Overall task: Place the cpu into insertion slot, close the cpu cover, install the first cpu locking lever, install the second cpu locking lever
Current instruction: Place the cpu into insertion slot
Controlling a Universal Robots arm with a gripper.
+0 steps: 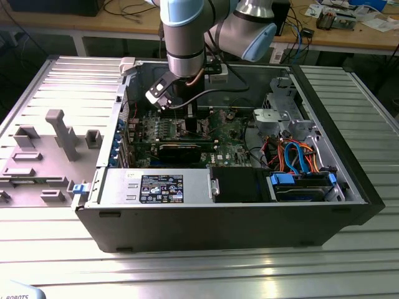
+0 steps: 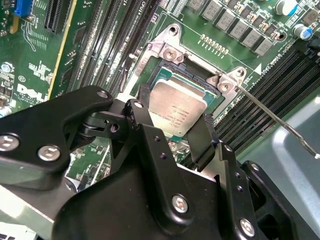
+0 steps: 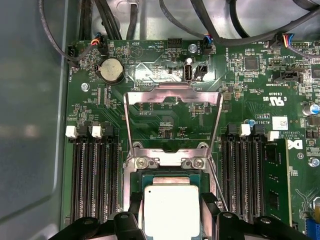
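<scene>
Gripper (image 2: pixel 175 115) was straight over the slot (image 2: pixel 167 50) with the cpu (image 3: pixel 171 207) pinched between its jaws, one on each opposite edge. The chip sat square to the slot and low in it. Honestly couldn't tell if it was fully seated or just above the contacts. Cover (image 3: pixel 172 92) was flipped open, standing back from its hinge, so nothing lay between chip and slot. One lever (image 2: pixel 270 116) stuck out loose beside it.
</scene>
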